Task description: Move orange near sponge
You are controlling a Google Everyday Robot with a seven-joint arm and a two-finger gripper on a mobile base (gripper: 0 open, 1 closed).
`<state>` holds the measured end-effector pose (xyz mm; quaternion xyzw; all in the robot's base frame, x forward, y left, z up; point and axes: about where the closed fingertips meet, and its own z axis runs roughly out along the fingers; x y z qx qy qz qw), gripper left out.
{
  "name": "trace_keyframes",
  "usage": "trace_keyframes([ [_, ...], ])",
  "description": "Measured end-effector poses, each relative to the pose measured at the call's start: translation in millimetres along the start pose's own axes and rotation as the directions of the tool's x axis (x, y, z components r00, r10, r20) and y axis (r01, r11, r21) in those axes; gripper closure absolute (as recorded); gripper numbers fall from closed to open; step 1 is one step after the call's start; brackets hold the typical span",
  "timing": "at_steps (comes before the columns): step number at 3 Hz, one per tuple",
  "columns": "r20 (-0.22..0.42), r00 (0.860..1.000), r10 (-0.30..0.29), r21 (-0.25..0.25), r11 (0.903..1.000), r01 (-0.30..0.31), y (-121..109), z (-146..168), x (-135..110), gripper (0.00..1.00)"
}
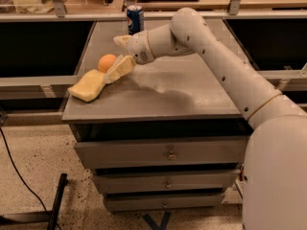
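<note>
where orange (107, 62) sits by sponge (90, 85) near the table (192, 92) edge, pincer (121, 54) hovers spread.

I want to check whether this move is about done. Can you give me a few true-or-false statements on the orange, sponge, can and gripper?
1. The orange rests on the table close beside the sponge. True.
2. The blue soda can lies tipped over at the front edge. False: it stands upright at the back edge.
3. The gripper is by the orange, fingers spread. True.
4. The sponge lies inside an open drawer. False: it lies on the tabletop, and the drawers are shut.
</note>
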<state>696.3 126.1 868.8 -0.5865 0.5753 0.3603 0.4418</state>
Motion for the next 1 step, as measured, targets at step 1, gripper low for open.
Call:
trace_keyframes([
  [1, 0.000, 1.000, 0.000, 0.000, 1.0000, 0.000, 0.0, 0.1, 0.0, 0.00],
])
